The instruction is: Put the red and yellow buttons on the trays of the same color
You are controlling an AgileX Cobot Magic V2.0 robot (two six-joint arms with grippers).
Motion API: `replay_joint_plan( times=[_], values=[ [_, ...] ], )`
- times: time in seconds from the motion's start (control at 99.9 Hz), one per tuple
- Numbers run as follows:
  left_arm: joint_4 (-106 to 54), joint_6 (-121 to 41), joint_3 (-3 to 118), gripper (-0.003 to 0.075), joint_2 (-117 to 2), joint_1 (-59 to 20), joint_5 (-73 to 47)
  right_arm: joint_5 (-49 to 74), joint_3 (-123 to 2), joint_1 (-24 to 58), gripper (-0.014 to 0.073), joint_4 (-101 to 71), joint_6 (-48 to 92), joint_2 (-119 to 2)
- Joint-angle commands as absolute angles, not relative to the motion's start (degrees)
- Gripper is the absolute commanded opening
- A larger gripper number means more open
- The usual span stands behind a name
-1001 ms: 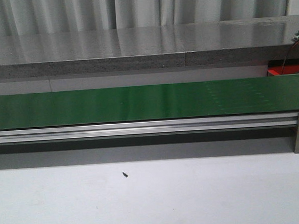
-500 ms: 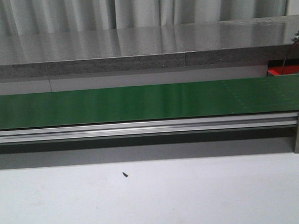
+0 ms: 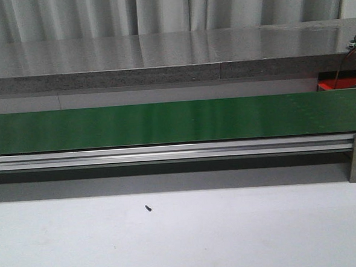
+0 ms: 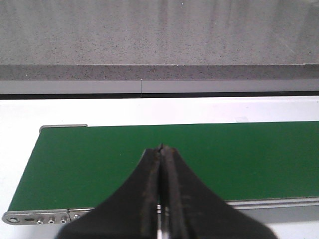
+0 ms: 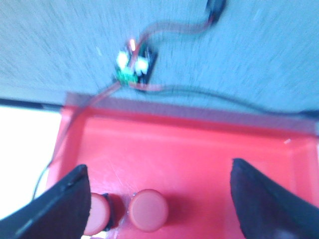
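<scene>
In the right wrist view my right gripper [image 5: 159,199] is open above the red tray [image 5: 209,144]. Two red buttons lie in that tray: one [image 5: 148,209] between the jaws, the other [image 5: 97,214] partly behind a finger [image 5: 65,206]. In the left wrist view my left gripper [image 4: 162,149] is shut on nothing, its tips over the green conveyor belt [image 4: 99,159]. The front view shows the belt [image 3: 165,122] bare and a corner of the red tray [image 3: 338,84] at the far right. No yellow button or yellow tray shows in any view.
A small circuit board [image 5: 133,63] with red wires lies on the grey ledge behind the red tray. An aluminium rail [image 3: 167,152] runs along the belt's front. A small dark screw [image 3: 149,208] lies on the white table.
The faint marks on the right part of the belt surface have gone from view; otherwise the front view is the same.
</scene>
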State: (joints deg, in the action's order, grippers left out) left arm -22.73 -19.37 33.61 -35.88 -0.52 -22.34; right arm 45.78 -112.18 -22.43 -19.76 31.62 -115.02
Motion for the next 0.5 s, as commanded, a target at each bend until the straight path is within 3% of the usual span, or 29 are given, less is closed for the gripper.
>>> replay_joint_plan(
  times=[0.0, 0.23, 0.49],
  values=[
    [-23.9, -19.1, 35.2, -0.0020, -35.8, -0.9, -18.4, 45.0, -114.1, -22.4, 0.0575, -21.5, 31.8, -108.0],
    [-23.9, -19.1, 35.2, -0.0020, -35.8, -0.9, -18.6, 49.1, -110.6, -20.1, 0.0575, -26.2, 31.8, -98.9],
    [-23.9, -19.1, 35.2, -0.0020, -35.8, -0.9, -18.6, 41.4, -92.4, -13.9, 0.0575, -26.2, 32.1, -84.6]
  ],
)
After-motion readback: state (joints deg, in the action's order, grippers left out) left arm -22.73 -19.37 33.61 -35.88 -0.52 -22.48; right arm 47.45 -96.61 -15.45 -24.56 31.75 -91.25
